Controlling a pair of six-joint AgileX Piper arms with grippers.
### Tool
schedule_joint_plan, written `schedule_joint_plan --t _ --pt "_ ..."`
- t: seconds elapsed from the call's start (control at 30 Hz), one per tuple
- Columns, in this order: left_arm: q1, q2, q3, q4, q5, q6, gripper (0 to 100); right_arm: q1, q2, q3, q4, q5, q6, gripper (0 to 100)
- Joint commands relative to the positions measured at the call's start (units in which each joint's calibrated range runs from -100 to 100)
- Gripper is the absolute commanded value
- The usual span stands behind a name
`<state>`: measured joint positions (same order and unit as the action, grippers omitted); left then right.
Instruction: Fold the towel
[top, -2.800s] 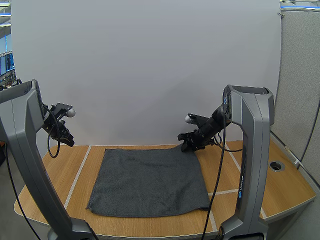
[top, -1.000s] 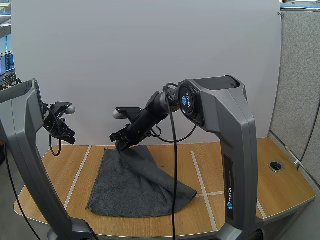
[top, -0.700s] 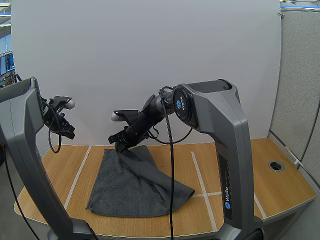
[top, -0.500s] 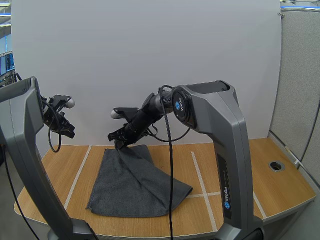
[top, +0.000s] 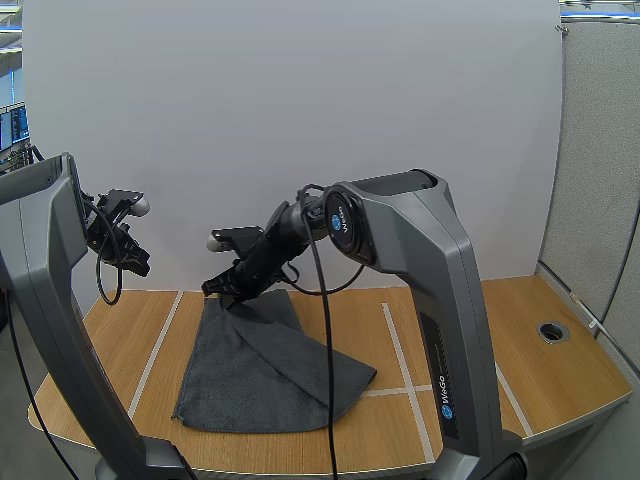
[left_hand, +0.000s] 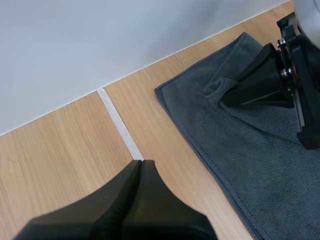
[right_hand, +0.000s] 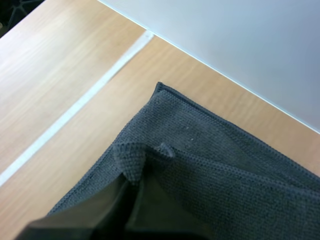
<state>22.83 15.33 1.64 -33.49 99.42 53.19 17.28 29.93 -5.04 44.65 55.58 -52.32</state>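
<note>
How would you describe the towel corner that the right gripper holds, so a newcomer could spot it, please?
On the wooden table, find the dark grey towel and follow it to its far left end. There the right gripper pinches the corner: it sits puckered on top of the cloth, while the corner beside it lies flat on the wood.

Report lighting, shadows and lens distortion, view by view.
High view: soft even light, no hard shadows around the dark grey cloth towel; the near edge of the wooden table looks lens-bowed. Left wrist view: no glare, the left gripper a black silhouette. Right wrist view: the right gripper in shade, towel weave evenly lit.
</note>
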Motion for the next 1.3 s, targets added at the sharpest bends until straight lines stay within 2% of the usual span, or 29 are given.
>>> schedule_joint_plan --t 0.0,0.4,0.43,0.47,0.57,0.6,0.97,1.13,1.27 --pt "0.04 -0.7 -0.5 -0.8 0.6 -0.2 0 1.0 -0.3 -0.4 -0.4 -4.1 -0.2 0" --pt "0.04 -0.7 3.4 -0.8 0.6 -0.1 0 1.0 1.6 -3.7 1.2 -3.3 -0.2 0" --pt "0.04 -0.7 3.4 -0.8 0.6 -0.1 0 1.0 1.6 -4.1 1.4 -2.8 -0.2 5" --pt "0.04 -0.7 3.4 -0.8 0.6 -0.1 0 1.0 1.6 -4.8 1.8 -0.4 -0.2 23" --pt "0.04 -0.7 3.4 -0.8 0.6 -0.1 0 1.0 1.6 -6.1 2.2 2.9 -0.2 91" --pt "0.04 -0.7 3.4 -0.8 0.6 -0.1 0 1.0 1.6 -6.4 2.2 3.7 -0.2 100" --pt "0.04 -0.7 3.4 -0.9 0.6 -0.1 0 -0.1 -2.9 -6.5 0.7 13.2 0.2 100" --pt "0.04 -0.7 3.4 -1.0 0.6 -0.1 0 -2.5 -6.2 -4.9 -2.5 25.6 1.4 100" --pt "0.04 -0.7 3.4 -1.0 0.6 0.6 0 -5.2 -9.2 0.1 -5.8 32.9 1.5 100"
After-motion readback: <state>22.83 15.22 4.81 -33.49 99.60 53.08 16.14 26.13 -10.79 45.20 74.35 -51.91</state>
